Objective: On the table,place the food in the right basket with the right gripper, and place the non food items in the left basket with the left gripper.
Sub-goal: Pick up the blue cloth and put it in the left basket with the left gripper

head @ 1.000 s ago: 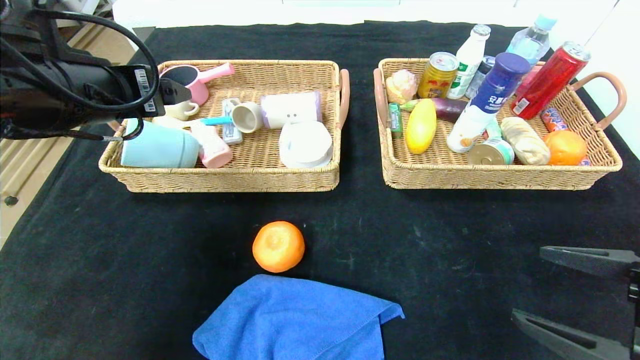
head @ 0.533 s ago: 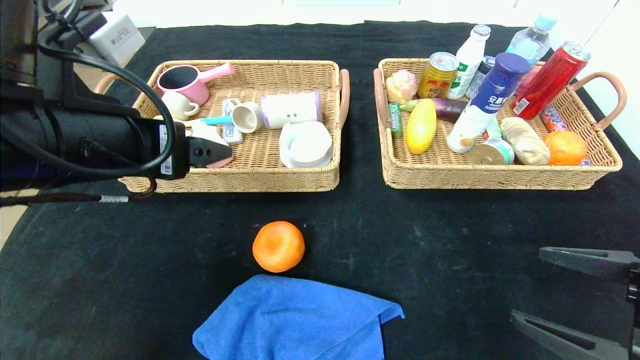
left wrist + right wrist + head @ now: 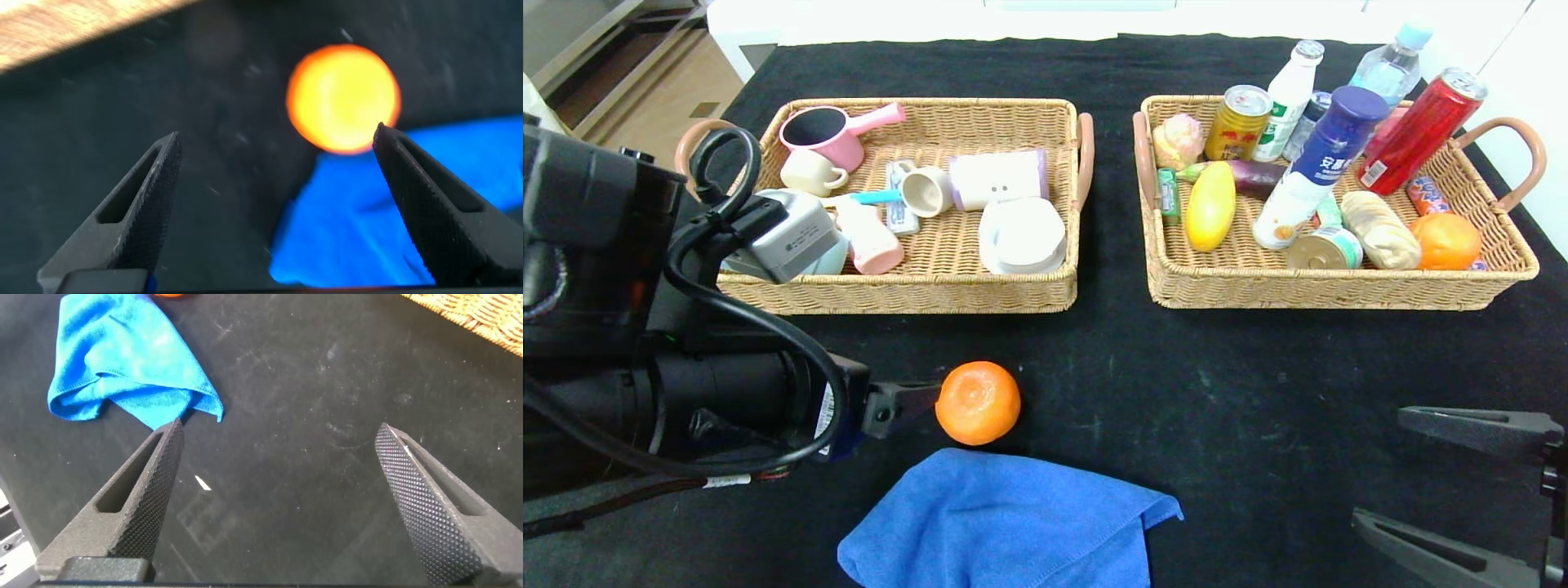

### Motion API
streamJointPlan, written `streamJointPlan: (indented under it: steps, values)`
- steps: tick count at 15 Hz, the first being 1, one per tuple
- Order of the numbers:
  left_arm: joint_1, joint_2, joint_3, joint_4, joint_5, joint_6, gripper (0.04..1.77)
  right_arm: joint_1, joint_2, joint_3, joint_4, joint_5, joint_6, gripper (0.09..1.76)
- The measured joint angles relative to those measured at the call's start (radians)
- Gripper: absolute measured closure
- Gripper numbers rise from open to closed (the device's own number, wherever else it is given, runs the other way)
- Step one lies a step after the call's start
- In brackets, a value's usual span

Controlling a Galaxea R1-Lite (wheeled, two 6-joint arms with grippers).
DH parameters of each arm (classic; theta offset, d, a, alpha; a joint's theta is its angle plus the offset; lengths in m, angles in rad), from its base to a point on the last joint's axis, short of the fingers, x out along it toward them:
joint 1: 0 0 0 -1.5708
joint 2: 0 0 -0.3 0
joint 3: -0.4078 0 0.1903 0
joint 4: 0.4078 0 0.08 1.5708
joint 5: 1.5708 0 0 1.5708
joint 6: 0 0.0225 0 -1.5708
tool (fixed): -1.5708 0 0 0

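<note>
A loose orange fruit (image 3: 978, 403) lies on the black table (image 3: 1217, 384), just beyond the blue towel (image 3: 1005, 523). My left gripper (image 3: 915, 400) hangs low at the orange's left side, open and empty. The left wrist view shows its gripper (image 3: 276, 135) over bare cloth, with the orange (image 3: 343, 98) and towel (image 3: 368, 229) ahead. The left basket (image 3: 898, 287) holds the pink bottle (image 3: 870, 238) and the teal mug (image 3: 833, 260), mostly hidden by my arm. The right basket (image 3: 1339, 291) holds the white-and-blue bottle (image 3: 1311, 171) and another orange (image 3: 1445, 241). My right gripper (image 3: 1462, 482) stands open at the near right.
The left basket also has a pink saucepan (image 3: 829, 135), small cups and white containers. A red can (image 3: 1417, 135), a yellow can, bottles and other foods crowd the right basket. In the right wrist view, its open gripper (image 3: 279, 429) is over bare cloth, the towel (image 3: 122, 367) beyond it.
My left arm has drawn back from over the left basket toward the near side and come down beside the loose orange. The right arm has not moved.
</note>
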State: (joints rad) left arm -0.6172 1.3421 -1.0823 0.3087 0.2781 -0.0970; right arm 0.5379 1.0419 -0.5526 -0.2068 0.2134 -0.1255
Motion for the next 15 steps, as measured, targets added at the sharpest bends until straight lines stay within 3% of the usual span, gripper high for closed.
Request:
streamJointPlan:
  steps: [6,15]
  values:
    - [-0.07,-0.038,0.113,0.003,-0.003,0.009,0.11,0.0,0.009,0.002,0.0,0.0,-0.006,0.14]
    - [-0.187,0.056,0.129,0.005,0.057,0.03,0.1,0.0,0.025,0.003,-0.001,0.0,-0.009,0.14]
